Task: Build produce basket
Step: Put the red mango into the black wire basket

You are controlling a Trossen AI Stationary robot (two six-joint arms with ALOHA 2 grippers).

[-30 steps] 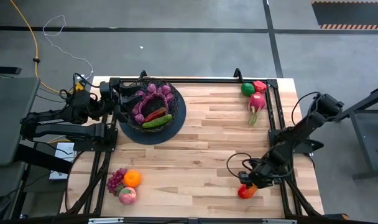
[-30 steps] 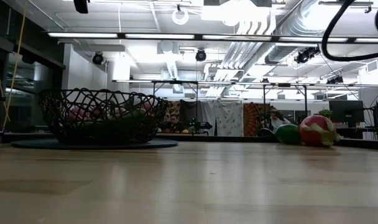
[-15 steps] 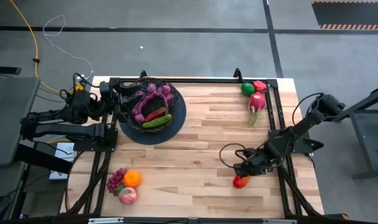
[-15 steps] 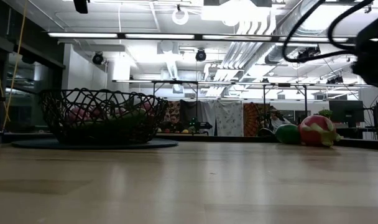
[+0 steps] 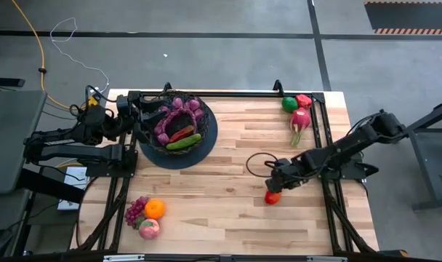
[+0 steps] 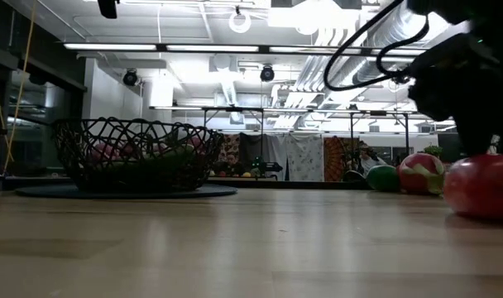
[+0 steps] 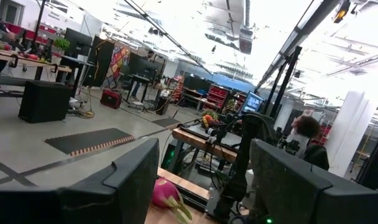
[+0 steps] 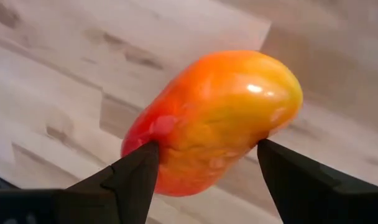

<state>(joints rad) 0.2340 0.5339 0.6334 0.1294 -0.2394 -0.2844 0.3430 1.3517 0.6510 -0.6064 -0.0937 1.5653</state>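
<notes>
The black wire basket [image 5: 206,125] stands on its dark round base at the far left and holds a string of purple bulbs, a red piece and a green cucumber; it also shows in the low view [image 6: 136,153]. My right gripper [image 5: 276,191] is right of the table's middle, shut on a red-orange mango [image 5: 272,197], which shows at the right edge of the low view [image 6: 481,186]. My left gripper [image 5: 150,115] is at the basket's left rim, open and empty [image 7: 201,186]. My right gripper pinches the mango between its two fingers, on two opposite sides [image 8: 167,140]. The fingers come from the table's right side, slanting down. The mango is low over the wood; whether it touches the table I cannot tell.
A grape bunch [image 5: 137,211], an orange [image 5: 155,209] and a peach [image 5: 149,228] lie at the near left. A green pepper [image 5: 289,104], a red pepper [image 5: 303,100] and a pink radish [image 5: 299,120] lie at the far right. Bare wood lies between basket and mango.
My right gripper has gone from the near right corner toward the table's far edge and left, taking the mango along; the mango has come into the low view from the right.
</notes>
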